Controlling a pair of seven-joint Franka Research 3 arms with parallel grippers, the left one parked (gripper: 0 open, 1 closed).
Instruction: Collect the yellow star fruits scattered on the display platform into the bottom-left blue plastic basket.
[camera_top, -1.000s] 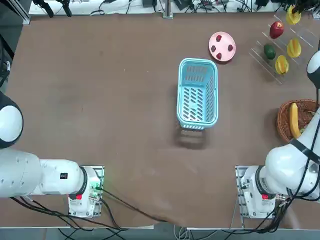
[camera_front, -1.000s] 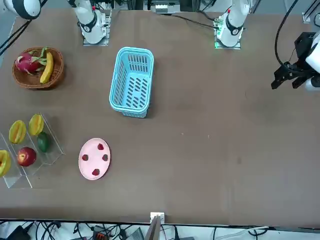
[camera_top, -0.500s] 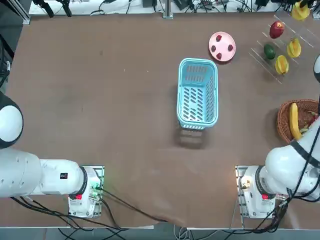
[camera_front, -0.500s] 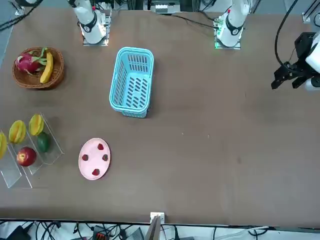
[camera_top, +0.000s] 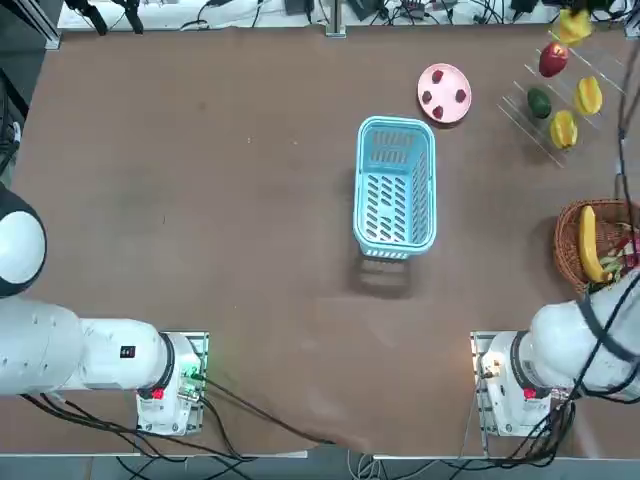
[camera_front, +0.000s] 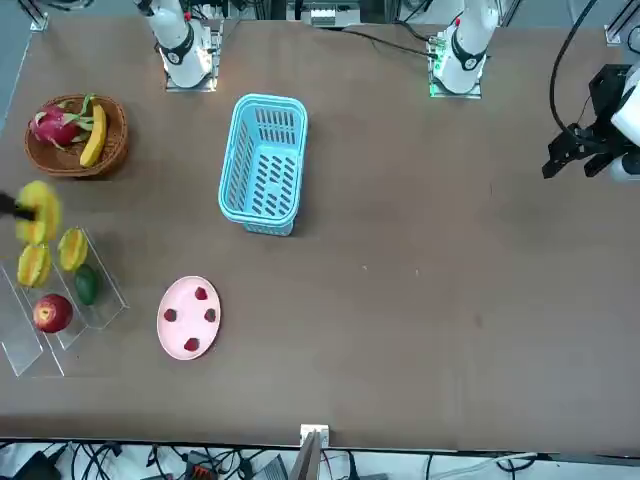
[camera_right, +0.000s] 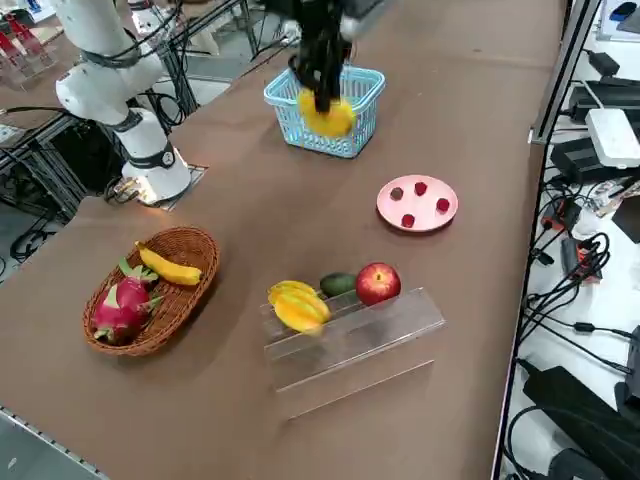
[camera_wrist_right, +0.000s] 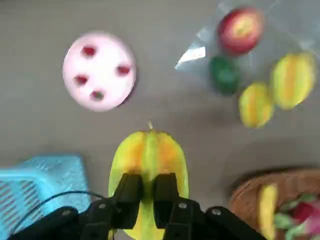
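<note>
My right gripper (camera_wrist_right: 148, 187) is shut on one yellow star fruit (camera_wrist_right: 148, 159) and holds it in the air above the table. The held star fruit (camera_right: 326, 117) hangs under the dark gripper (camera_right: 321, 98), between the display platform and the blue plastic basket (camera_right: 368, 84). Two more star fruits (camera_top: 588, 96) (camera_top: 564, 129) rest on the clear display platform (camera_right: 372, 335) at the far right. The blue basket (camera_top: 395, 186) stands empty near the table's middle.
A red apple (camera_right: 377, 283) and a dark green fruit (camera_right: 338, 284) share the platform. A pink plate (camera_top: 444, 93) with four small red pieces lies beside the basket. A wicker basket (camera_right: 182, 295) holds a banana (camera_right: 168, 267) and a dragon fruit.
The star fruit at the platform's far end has been lifted off in my right gripper and carried over the table toward the robot's side. The other fruits have not moved.
</note>
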